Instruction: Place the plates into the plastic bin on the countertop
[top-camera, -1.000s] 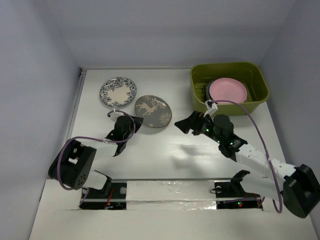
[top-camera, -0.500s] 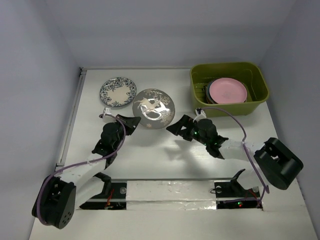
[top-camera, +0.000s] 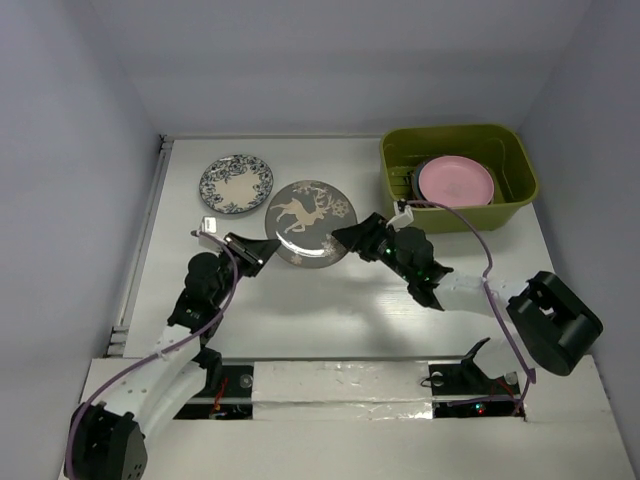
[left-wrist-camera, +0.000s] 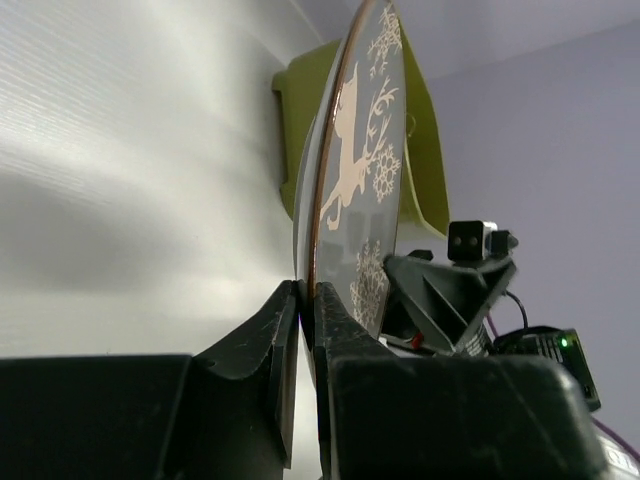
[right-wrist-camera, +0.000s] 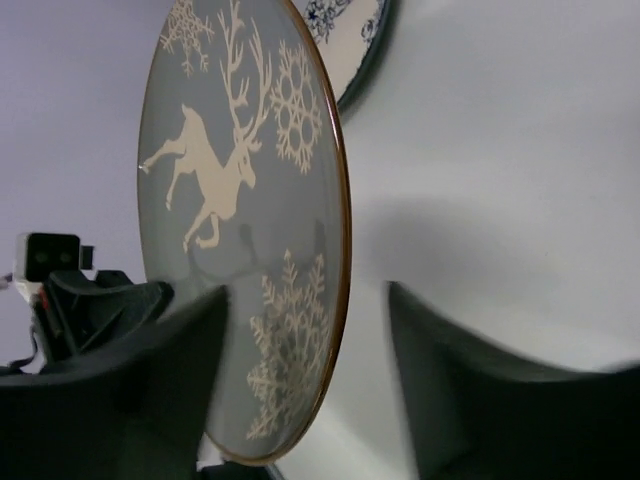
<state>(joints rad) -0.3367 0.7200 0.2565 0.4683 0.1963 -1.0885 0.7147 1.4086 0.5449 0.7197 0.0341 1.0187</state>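
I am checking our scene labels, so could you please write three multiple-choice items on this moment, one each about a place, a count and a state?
1. Where is the pink plate?
A. in the plastic bin
B. held up in the air
C. out of view

2. How many plates are outside the plastic bin?
A. none
B. two
C. four

3. What is the left gripper doing?
A. hanging open
B. shut on the bin's rim
C. shut on the rim of the deer plate

Answers:
1 A, it lies inside the bin.
2 B, only the deer plate and the blue-white floral plate.
3 C, its fingers pinch that rim in the left wrist view.
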